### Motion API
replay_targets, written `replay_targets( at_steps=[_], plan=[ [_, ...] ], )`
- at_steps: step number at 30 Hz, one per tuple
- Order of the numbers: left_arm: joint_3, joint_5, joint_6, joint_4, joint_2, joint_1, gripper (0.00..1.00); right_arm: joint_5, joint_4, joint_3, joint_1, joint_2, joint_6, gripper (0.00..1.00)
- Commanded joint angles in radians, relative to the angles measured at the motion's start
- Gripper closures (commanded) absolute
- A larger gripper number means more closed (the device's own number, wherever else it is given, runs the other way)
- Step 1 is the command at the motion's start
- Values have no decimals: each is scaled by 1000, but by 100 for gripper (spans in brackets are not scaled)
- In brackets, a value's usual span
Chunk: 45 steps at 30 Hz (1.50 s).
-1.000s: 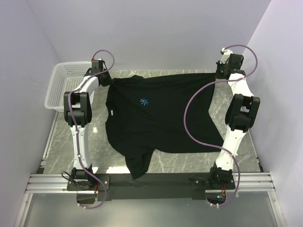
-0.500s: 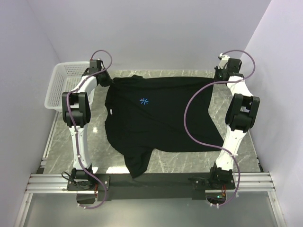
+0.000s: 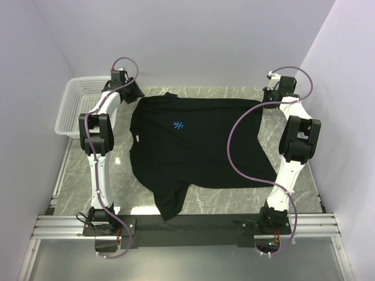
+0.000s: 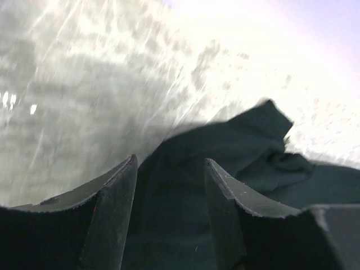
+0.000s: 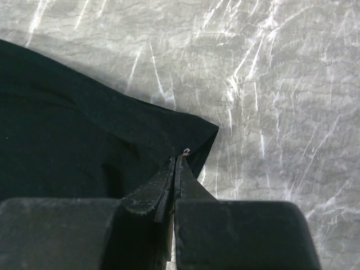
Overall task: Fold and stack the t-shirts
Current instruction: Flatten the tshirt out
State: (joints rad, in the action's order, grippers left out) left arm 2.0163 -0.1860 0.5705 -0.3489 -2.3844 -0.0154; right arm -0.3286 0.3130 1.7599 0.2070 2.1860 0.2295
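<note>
The top view alone shows the whole black t-shirt (image 3: pixel 199 152) spread flat on the veined marble table (image 3: pixel 234 202), its blue starburst logo (image 3: pixel 178 124) up, beside 1 white mesh basket (image 3: pixel 70 104). The left wrist view shows the left gripper (image 4: pixel 170 163) with its 2 fingers parted above rumpled cloth, gripping nothing. The right wrist view shows the right gripper (image 5: pixel 178 160) pinched closed on the shirt's corner.

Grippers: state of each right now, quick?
Left gripper: open, holding nothing, above the t-shirt.
Right gripper: closed, pinching the t-shirt's corner.
</note>
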Motion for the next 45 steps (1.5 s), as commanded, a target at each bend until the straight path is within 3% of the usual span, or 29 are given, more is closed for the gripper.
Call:
replay_targets(
  at_steps=[1, 13, 15, 22, 24, 31, 45],
  plan=[
    [99, -33, 9, 7, -48, 3, 44, -17, -18, 19, -9, -77, 4, 100],
    [171, -104, 26, 4, -140, 3, 47, -26, -3, 41, -9, -77, -1, 100],
    [180, -104, 35, 8, -159, 3, 53, -26, -2, 38, -11, -77, -1, 100],
    [165, -106, 54, 65, -157, 5, 94, -23, 3, 33, -12, -84, 5, 100],
    [151, -96, 46, 85, -130, 6, 100, -23, 5, 33, -14, -89, 4, 100],
    [36, -78, 26, 252, 33, 14, 100, -26, 1, 35, -11, -100, 2, 100],
    [-122, -125, 61, 329, 177, 91, 99, 34, -46, 75, 35, -127, -67, 100]
  ],
)
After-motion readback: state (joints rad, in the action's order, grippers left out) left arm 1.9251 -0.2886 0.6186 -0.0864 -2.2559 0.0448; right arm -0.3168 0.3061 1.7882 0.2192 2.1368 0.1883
